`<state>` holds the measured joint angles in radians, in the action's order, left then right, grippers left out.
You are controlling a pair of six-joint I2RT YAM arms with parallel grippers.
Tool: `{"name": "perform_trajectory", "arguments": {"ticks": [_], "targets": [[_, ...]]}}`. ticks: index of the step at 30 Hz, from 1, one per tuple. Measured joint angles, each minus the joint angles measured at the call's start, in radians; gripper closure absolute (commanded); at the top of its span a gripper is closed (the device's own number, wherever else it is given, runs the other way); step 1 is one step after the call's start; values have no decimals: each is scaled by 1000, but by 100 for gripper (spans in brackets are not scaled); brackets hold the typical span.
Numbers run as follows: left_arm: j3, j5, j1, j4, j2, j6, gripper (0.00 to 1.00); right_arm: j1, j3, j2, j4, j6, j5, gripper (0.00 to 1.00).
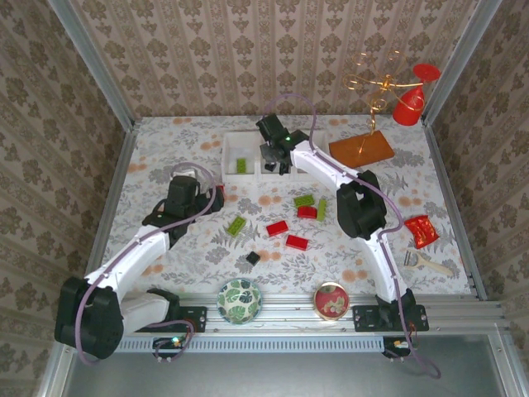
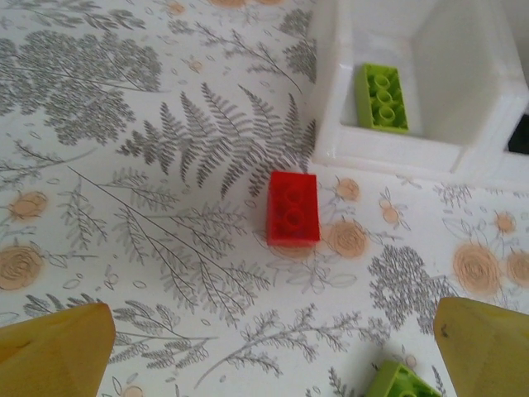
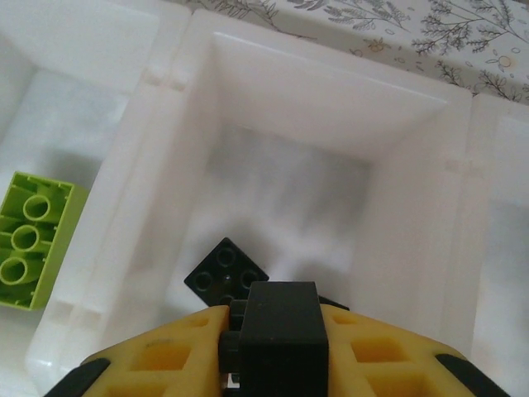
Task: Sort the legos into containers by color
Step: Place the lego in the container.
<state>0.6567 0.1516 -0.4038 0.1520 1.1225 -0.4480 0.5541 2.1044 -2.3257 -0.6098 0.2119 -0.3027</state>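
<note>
The right end effector [image 3: 269,331] grips a black brick [image 3: 277,306] above the tray [image 3: 331,91], at the middle compartment where a second black brick [image 3: 225,269] lies. Release seems the step in hand, so the jaws must part next. The left end effector [image 2: 273,331] hangs open over a red brick [image 2: 293,208].

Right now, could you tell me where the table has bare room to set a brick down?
Bare cloth lies left of the white tray, and between the orange board and the red pouch. It is crowded mid-table, where loose bricks scatter. The right gripper holds a black brick over the tray.
</note>
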Motion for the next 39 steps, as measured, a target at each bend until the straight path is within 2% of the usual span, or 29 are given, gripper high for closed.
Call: {"name": "perform_trajectory", "arguments": {"ticks": [5,9,16,26,30,32,39], "targets": [[-8,-2,-56,29,-10,17,0,-8,20,0,0,-2,-2,55],[-8,-8,-101,44,-10,32,0,-11,23,0,-1,-4,-3,53],[-8,-18,-133,78,-7,53,2,-11,4,16,-2,0,0,44],[-8,-50,-159,144,21,77,8,1,-241,263,8,44,26,12],[-8,-56,-178,159,59,88,11,9,-361,375,21,75,27,3],[-8,-59,-185,161,84,94,12,14,-421,423,29,88,27,0],[3,-67,-211,162,179,117,18,21,-631,567,36,141,26,0]]}}
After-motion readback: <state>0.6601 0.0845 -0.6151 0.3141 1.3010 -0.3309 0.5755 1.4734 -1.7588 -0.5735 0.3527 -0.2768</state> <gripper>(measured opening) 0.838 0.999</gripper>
